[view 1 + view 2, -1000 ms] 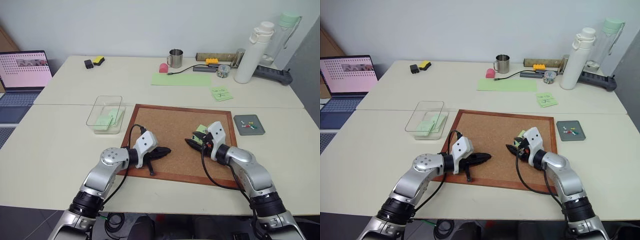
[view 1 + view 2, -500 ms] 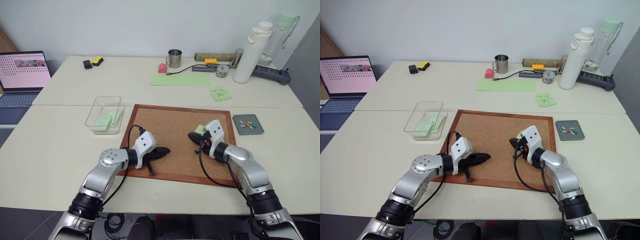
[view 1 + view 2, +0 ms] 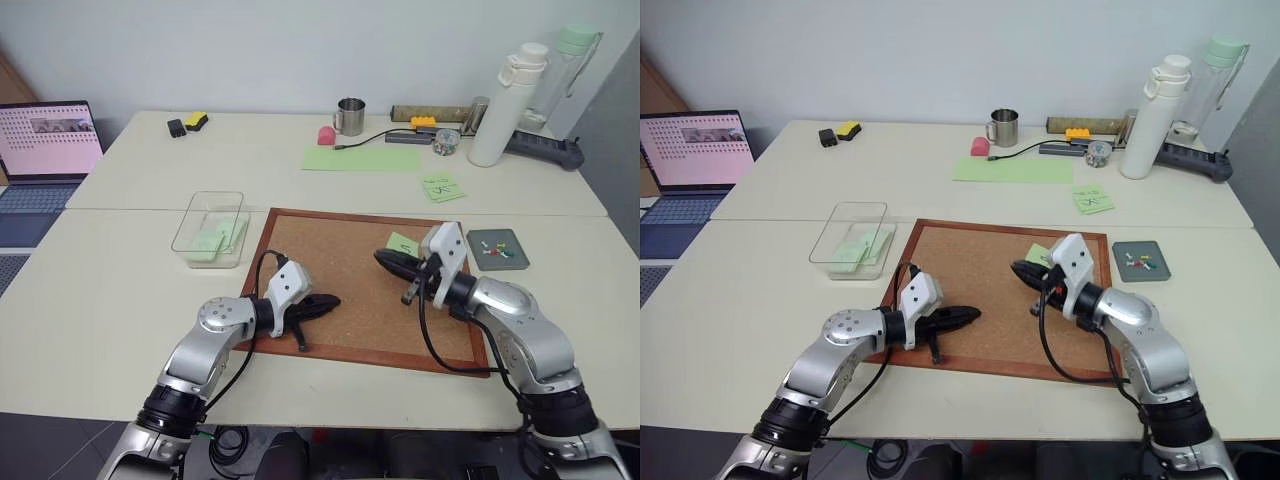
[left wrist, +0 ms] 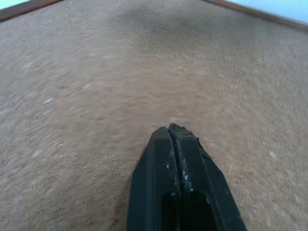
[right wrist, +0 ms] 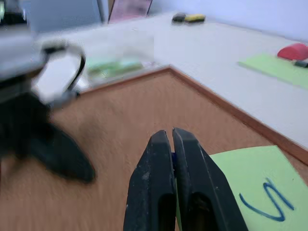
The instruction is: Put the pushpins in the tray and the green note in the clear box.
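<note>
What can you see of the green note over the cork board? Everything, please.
The green note is a small light-green square of paper, seemingly a sticky note, with a blue wavy squiggle drawn on it. It is held up over the cork board, toward the board's far right corner and inside the wooden frame. No pin shows on its visible part. The right gripper, shut, holds it by its near left edge and hides a little of it.
</note>
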{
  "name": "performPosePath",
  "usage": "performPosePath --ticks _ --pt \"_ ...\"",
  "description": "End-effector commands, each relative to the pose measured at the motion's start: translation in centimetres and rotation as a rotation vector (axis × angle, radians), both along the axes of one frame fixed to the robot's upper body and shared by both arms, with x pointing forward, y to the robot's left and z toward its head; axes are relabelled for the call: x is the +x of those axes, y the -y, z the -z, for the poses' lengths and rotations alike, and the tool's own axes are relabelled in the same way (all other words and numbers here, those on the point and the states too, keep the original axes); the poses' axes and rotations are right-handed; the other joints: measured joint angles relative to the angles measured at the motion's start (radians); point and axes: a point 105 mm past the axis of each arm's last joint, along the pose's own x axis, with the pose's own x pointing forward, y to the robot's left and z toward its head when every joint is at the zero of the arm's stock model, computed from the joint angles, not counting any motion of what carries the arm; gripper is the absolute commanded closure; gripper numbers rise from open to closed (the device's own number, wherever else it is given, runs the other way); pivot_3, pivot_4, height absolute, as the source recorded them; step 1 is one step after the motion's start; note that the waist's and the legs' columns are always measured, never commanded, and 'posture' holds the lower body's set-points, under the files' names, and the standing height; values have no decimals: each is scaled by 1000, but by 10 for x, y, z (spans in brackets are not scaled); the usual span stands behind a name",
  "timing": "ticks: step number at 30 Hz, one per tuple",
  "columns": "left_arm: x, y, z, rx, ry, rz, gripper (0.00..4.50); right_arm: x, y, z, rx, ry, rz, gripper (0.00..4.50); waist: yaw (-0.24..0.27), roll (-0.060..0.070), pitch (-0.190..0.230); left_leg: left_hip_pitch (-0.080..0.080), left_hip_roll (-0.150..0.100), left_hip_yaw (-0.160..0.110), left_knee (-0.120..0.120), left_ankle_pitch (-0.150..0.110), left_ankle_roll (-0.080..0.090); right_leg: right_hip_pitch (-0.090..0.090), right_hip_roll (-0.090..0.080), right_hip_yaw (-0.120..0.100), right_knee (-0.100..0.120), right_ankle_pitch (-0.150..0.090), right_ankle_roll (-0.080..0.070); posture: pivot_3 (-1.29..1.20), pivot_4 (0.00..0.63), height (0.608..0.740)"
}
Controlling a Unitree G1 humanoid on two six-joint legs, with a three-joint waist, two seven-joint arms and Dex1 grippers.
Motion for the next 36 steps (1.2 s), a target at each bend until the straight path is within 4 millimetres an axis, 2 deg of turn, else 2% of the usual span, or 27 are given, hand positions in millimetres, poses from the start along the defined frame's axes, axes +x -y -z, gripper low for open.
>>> performPosePath --ticks 1,5,10,12,22,30,34,36 --pt "6 -4 -47 -222 -92 30 3779 -9 -9 -10 -122 153 -117 4500 -1 -2 1 0 0 0 0 0 0 -1 0 0 0 0 0 0 150 740" --pt "8 -4 -67 -318 -182 41 2961 -13 -11 -10 -195 229 -181 4500 -3 -2 1 -1 0 0 0 0 0 0 0 -1 -1 0 0 0 150 740" --pt "7 1 -79 -414 -369 74 2006 -23 -22 -12 -312 375 -317 4500 -3 -3 2 -1 0 -1 0 0 -1 0 0 -1 -1 0 0 0 150 740" --pt "6 2 -82 -437 -429 92 2006 -26 -26 -14 -333 418 -355 4500 -3 -3 2 -1 0 -1 1 0 -1 0 0 -1 -1 0 0 0 150 740" --pt "1 13 -84 -444 -470 148 2006 -28 -46 -22 -330 511 -420 4500 -4 -3 2 -1 0 -1 1 3 -5 0 0 -1 -1 0 0 0 150 740" --pt "4 21 -84 -438 -435 154 2006 -28 -67 -29 -301 553 -460 4500 -1 -3 2 -1 0 -1 1 3 -6 0 -1 0 -1 0 0 0 150 740" --pt "11 22 -87 -461 -381 130 2006 -28 -70 -30 -292 552 -466 4500 2 -3 2 -1 0 -1 1 3 -6 0 -1 -1 -1 0 0 0 150 740" --pt "14 22 -89 -481 -369 122 2363 -29 -69 -28 -291 544 -468 4500 2 -3 2 -1 0 -1 1 3 -6 0 -1 -1 -1 0 0 0 150 740"
